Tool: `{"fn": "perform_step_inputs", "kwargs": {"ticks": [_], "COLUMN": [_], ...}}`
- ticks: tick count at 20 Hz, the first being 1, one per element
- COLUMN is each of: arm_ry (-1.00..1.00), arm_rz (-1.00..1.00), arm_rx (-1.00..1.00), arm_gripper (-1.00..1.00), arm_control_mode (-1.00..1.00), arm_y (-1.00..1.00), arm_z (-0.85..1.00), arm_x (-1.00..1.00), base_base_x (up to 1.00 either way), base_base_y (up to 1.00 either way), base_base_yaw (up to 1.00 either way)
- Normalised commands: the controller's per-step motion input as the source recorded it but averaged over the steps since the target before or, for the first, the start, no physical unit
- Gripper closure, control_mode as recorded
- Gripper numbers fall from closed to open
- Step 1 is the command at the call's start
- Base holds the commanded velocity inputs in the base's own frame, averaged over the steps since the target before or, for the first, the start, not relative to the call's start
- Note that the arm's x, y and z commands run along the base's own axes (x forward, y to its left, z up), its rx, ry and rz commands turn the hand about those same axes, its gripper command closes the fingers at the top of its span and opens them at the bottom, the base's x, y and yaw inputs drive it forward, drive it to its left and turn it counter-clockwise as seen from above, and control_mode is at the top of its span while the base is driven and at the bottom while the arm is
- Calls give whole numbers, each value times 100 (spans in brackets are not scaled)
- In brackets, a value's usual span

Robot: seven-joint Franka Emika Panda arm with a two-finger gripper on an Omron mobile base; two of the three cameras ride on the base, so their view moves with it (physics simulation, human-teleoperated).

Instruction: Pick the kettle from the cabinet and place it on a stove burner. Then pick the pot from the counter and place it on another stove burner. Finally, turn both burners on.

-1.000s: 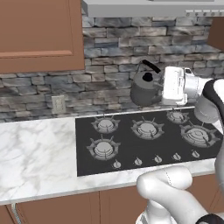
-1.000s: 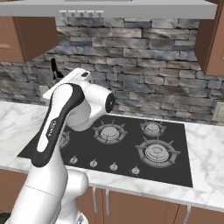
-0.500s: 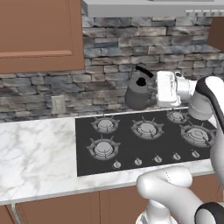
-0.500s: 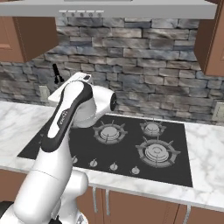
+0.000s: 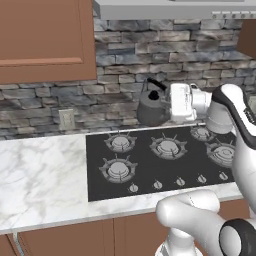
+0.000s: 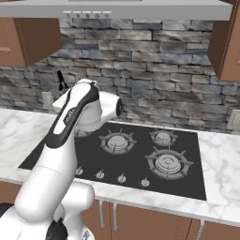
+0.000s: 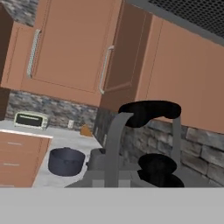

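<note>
The two-finger gripper point(image 5: 167, 102) at the end of the white arm is clamped tight on the small dark grey metal kettle point(image 5: 152, 107), which hangs in the air in front of the grey stone backsplash point(image 5: 120, 75), clear of the surface below. Left base view: the kettle sits directly at the fingertips, its thin black arched handle toward the hand and its rounded body on the far side of the fingers from the wrist. Beneath the fingers lies the black glass cooktop point(image 5: 145, 175), with round grey gas burners point(image 5: 168, 146); the kettle is above the rear row, between the back-left ring and the middle ring, touching neither. Small knobs point(image 5: 157, 185) line the cooktop's front edge, well below and nearer the base than the fingers. The white marble counter point(image 5: 40, 175) spreads away past the kettle's far side. Hand view: the kettle's black handle and lid knob point(image 7: 155, 164) loom right at the fingertips; far beyond them a wide dark pot point(image 7: 65, 161) with no lid stands on the marble, a pale toaster point(image 7: 29, 120) further off, and brown wooden wall cabinets point(image 7: 70, 48) with grey bar handles hang over them.
</note>
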Motion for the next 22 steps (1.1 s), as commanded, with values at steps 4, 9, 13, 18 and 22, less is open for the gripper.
{"fn": "perform_step_inputs", "kwargs": {"ticks": [4,9,13,18,22], "arm_ry": [0,0,0,0,0], "arm_rz": [0,0,0,0,0], "arm_rx": [-7,-8,-7,-5,0], "arm_gripper": [100,100,100,100,100], "arm_control_mode": [-100,-100,-100,-100,-100], "arm_y": [2,10,21,22,1], "arm_z": [-21,-25,-28,-33,-19], "arm_x": [7,11,17,19,9], "base_base_x": [0,0,0,0,0], "base_base_y": [0,0,0,0,0], "base_base_yaw": [0,0,0,0,0]}}
